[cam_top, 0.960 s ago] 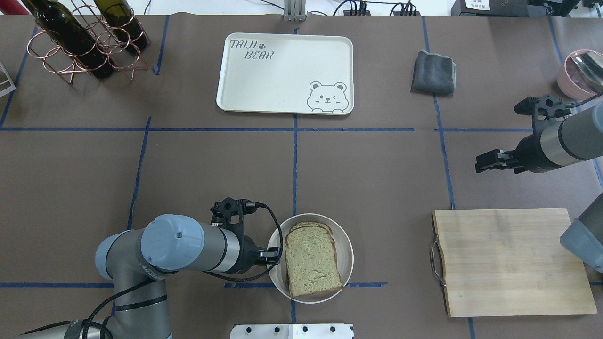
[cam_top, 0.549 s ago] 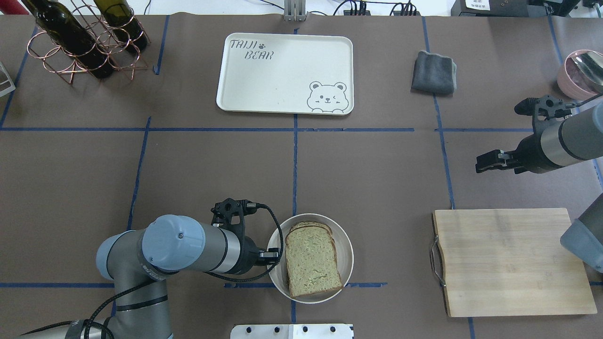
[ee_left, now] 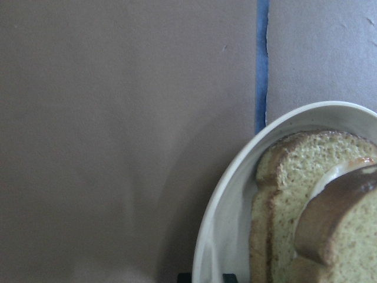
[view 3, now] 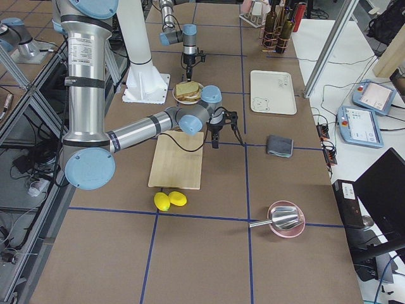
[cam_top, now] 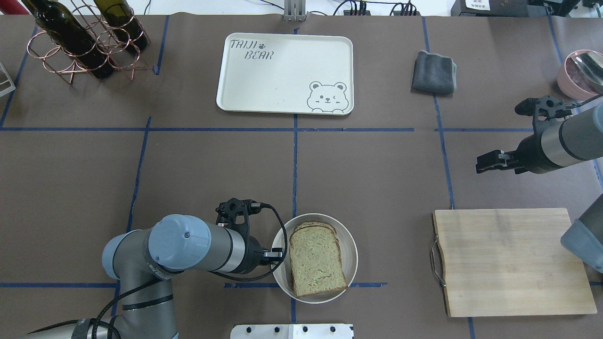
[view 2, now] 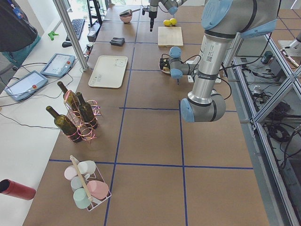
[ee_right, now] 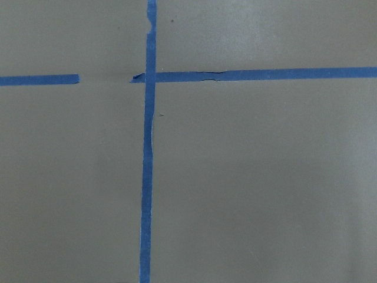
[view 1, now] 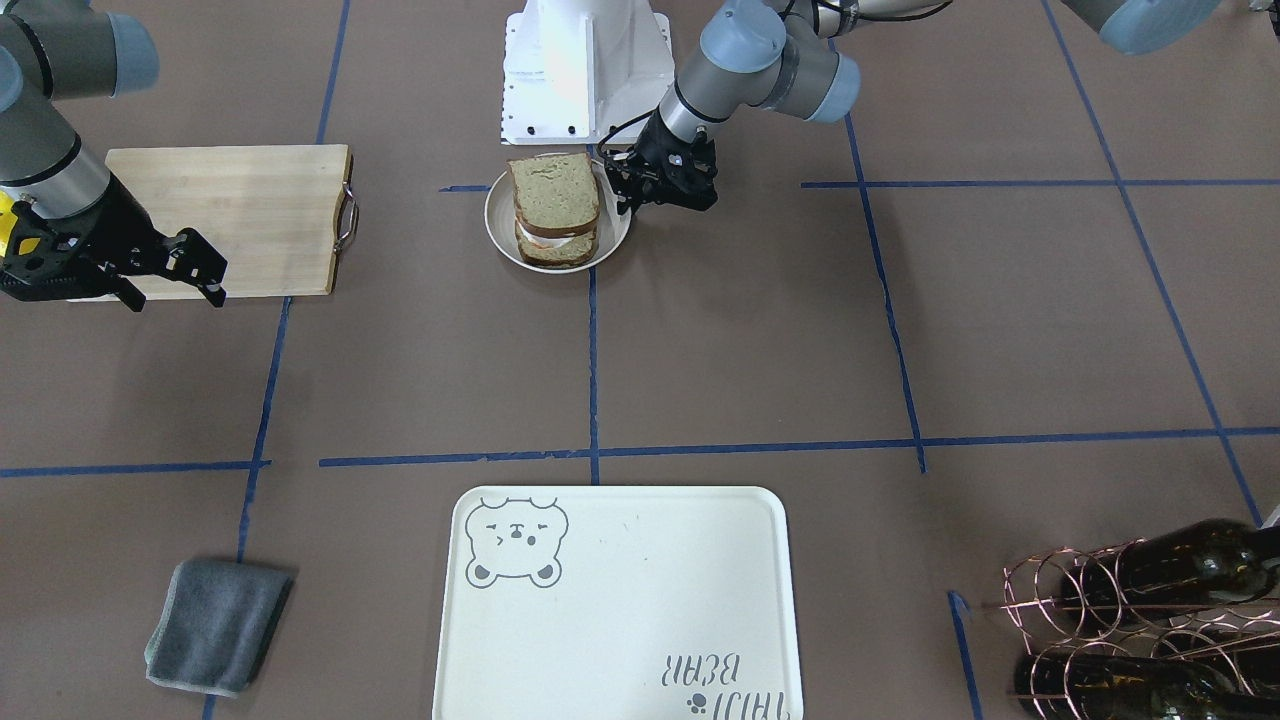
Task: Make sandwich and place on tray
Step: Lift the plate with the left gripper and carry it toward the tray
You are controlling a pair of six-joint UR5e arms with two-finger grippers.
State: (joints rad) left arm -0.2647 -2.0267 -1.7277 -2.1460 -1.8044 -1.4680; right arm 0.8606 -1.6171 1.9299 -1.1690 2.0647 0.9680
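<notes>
The sandwich [cam_top: 316, 256], two greenish-tan slices with a white egg edge between them [view 1: 553, 239], lies in a round white plate [cam_top: 351, 254] near the table's front. It also shows in the left wrist view [ee_left: 318, 206]. My left gripper [cam_top: 279, 255] is at the plate's left rim, its fingertips [ee_left: 228, 277] straddling the rim, closing on it. The cream tray [cam_top: 282, 75] with the bear drawing lies bare at the far middle. My right gripper [view 1: 170, 290] is open and empty, above the table beyond the cutting board's far edge.
A wooden cutting board [cam_top: 509, 261] lies at the front right. A folded grey cloth [cam_top: 433, 72] is right of the tray. A copper rack with wine bottles [cam_top: 85, 37] stands at the far left. A pink bowl [cam_top: 582, 70] sits at the far right.
My left gripper and the plate with the sandwich have shifted slightly to the right together. The right arm has barely moved.
</notes>
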